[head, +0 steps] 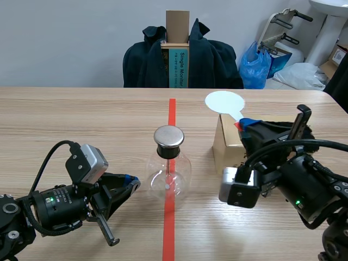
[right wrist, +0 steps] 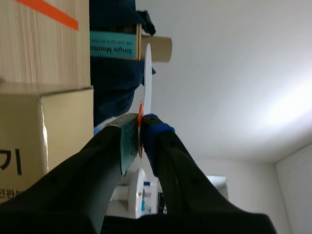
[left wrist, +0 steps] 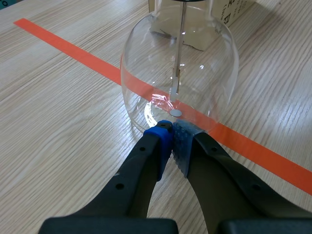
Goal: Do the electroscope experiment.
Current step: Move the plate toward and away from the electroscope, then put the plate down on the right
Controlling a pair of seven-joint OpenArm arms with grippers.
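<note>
Clearly, the left gripper (head: 132, 184), fingers together, lies just beside the glass electroscope flask (head: 169, 168) at frame centre; a nudge could topple it. The right gripper (head: 247, 126), at right, pinches the white paddle (head: 224, 102) thinly, so it may slip.

Flask (head: 169, 176): clear, shiny glass is seen.
Cap (head: 169, 137): shiny metal is seen.
Disc (head: 224, 101): a smooth white face is seen.
Table (head: 65, 114): made of matt wood.
Box (head: 225, 144): made of dull cardboard.
</note>
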